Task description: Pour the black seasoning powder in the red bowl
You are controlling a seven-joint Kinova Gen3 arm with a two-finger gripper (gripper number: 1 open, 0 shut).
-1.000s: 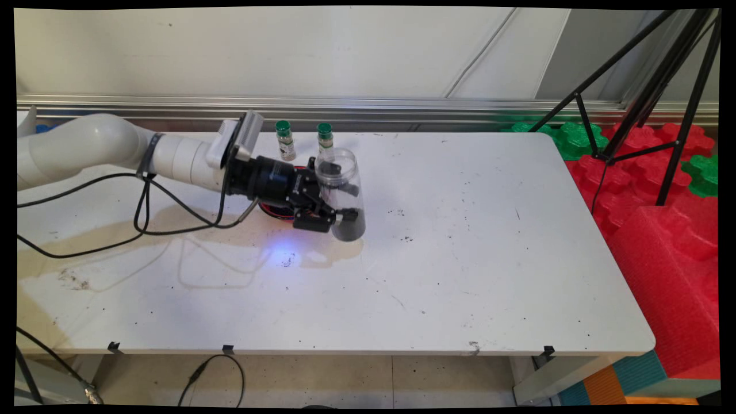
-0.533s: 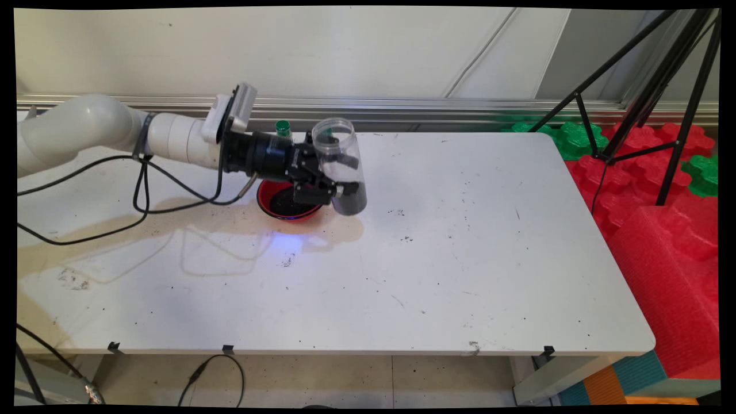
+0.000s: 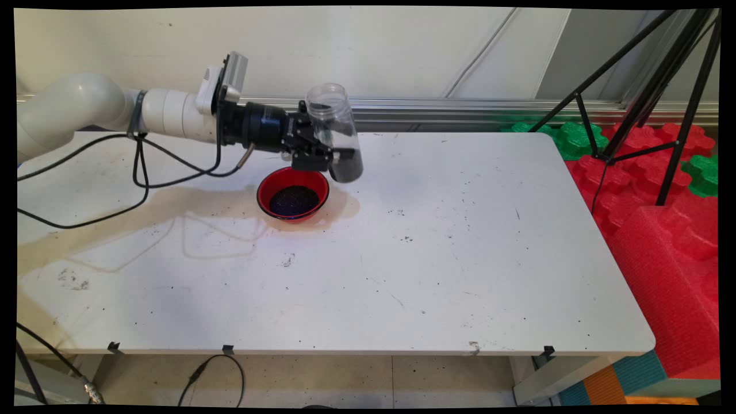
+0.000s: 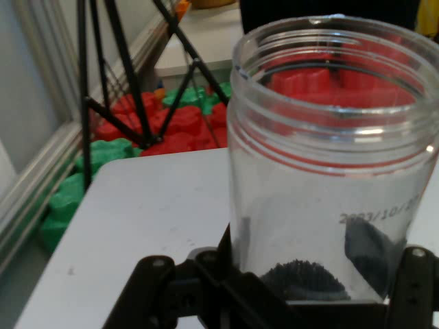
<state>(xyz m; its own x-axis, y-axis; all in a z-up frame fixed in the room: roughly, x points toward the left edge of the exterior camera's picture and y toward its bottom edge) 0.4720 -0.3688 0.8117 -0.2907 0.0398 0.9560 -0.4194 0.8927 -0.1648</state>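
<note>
Red bowl [image 3: 293,195] of dark grains on table [image 3: 402,276]. At its 1 o'clock, raised clear: gripper [image 3: 336,160], fingers [image 3: 344,153] clamped on clear open jar [image 3: 334,131], near-upright, dark grains at bottom. Tripod [image 3: 650,86] far at 3 o'clock.

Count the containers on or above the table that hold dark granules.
2. A red bowl of dark granules sits on the white table. A clear jar with some at its bottom is held above the table in the claw. Others may be hidden behind the arm.
</note>
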